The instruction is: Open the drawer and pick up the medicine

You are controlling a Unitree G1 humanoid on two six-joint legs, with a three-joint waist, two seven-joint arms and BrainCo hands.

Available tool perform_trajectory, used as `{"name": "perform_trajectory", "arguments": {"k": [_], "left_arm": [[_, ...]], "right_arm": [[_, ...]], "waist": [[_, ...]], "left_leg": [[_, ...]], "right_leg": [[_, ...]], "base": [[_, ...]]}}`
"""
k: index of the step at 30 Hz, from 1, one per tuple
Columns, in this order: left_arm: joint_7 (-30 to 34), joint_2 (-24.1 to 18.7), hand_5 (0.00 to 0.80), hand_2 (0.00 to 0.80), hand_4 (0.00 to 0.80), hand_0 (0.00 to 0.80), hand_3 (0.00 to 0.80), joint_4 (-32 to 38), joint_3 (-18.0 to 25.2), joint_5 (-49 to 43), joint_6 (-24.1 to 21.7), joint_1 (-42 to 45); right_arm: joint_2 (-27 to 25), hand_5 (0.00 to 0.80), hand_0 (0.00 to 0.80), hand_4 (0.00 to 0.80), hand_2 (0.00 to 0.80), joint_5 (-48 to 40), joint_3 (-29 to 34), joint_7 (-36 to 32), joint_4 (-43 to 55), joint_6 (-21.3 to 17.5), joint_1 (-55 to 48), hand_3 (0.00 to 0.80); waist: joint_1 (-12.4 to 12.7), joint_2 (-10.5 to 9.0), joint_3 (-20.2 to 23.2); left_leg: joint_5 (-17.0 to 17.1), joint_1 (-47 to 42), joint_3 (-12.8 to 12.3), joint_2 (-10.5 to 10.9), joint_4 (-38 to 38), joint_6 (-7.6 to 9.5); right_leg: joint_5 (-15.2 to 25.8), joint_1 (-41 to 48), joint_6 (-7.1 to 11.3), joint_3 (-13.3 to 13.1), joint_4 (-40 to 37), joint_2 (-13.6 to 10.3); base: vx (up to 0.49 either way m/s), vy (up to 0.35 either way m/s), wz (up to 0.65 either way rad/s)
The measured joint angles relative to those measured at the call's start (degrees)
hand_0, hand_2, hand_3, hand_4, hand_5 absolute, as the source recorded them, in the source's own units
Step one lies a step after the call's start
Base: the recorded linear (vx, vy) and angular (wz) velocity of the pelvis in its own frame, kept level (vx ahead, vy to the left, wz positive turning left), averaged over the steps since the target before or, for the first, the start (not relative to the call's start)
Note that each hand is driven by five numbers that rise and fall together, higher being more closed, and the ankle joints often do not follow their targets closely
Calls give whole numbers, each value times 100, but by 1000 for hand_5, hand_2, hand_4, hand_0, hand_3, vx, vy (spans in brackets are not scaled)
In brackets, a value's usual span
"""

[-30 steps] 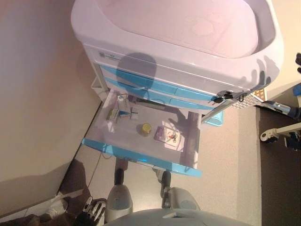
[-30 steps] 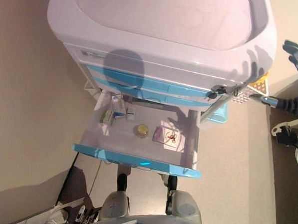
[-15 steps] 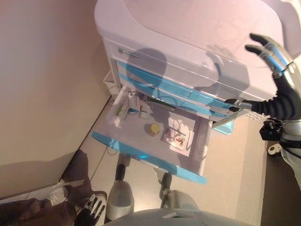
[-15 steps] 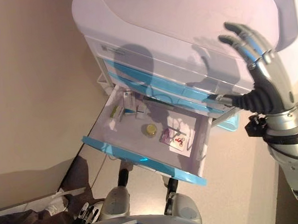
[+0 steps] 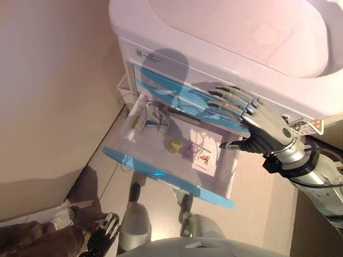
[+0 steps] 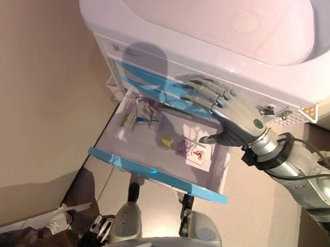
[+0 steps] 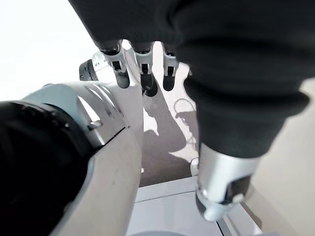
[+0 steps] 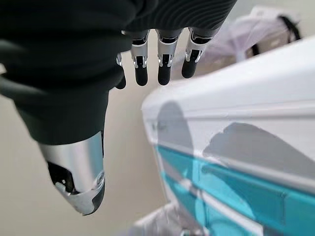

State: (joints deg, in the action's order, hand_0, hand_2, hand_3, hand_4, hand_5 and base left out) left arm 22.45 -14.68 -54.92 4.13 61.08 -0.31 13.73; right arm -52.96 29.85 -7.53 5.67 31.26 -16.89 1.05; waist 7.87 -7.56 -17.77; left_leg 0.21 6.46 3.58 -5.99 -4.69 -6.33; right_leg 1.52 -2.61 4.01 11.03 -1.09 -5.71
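Note:
The white cart's (image 5: 225, 32) lowest drawer (image 5: 166, 179), with a blue front, stands pulled open. Inside lie small medicine boxes (image 5: 151, 114) at the back left, a yellow-lidded jar (image 5: 175, 145) in the middle and a flat purple-and-white packet (image 5: 202, 157) to its right. My right hand (image 5: 262, 128) is open, fingers straight, and hovers above the drawer's right rear part, in front of the closed blue drawers (image 8: 231, 191). It holds nothing. My left hand (image 5: 105, 231) hangs low at the bottom left, open and empty, fingers (image 7: 142, 69) pointing at the floor.
A beige wall (image 5: 48, 80) runs close along the cart's left side. A small white basket (image 5: 124, 85) hangs on the cart's left flank. A person's legs in dark trousers, with a white (image 5: 37, 238) shoe, are at the bottom left.
My right hand has come down from beside the cart's top to just above the open drawer's right rear. The drawer's contents have not moved.

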Motion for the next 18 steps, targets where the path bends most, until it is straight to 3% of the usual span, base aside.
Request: {"name": "perform_trajectory", "arguments": {"k": [10, 18], "left_arm": [[-6, -202, 0, 0, 0, 0, 0, -37, -299, 204, -4, -510], [-10, -257, 0, 0, 0, 0, 0, -39, -585, 244, 8, -777]], "right_arm": [[246, 0, 0, 0, 0, 409, -1786, 20, -1430, 747, 1098, 0], [610, 0, 0, 0, 0, 540, -2828, 275, -2617, 1069, 1920, 0]], "waist": [[283, 54, -387], [465, 128, -566]], "left_leg": [[23, 101, 146, 31, 0, -4], [42, 146, 319, 101, 0, 12]], "right_leg": [[0, 5, -1, 149, -34, -11], [-8, 97, 12, 358, -96, -60]], "base": [[-22, 7, 8], [-10, 9, 12]]}}
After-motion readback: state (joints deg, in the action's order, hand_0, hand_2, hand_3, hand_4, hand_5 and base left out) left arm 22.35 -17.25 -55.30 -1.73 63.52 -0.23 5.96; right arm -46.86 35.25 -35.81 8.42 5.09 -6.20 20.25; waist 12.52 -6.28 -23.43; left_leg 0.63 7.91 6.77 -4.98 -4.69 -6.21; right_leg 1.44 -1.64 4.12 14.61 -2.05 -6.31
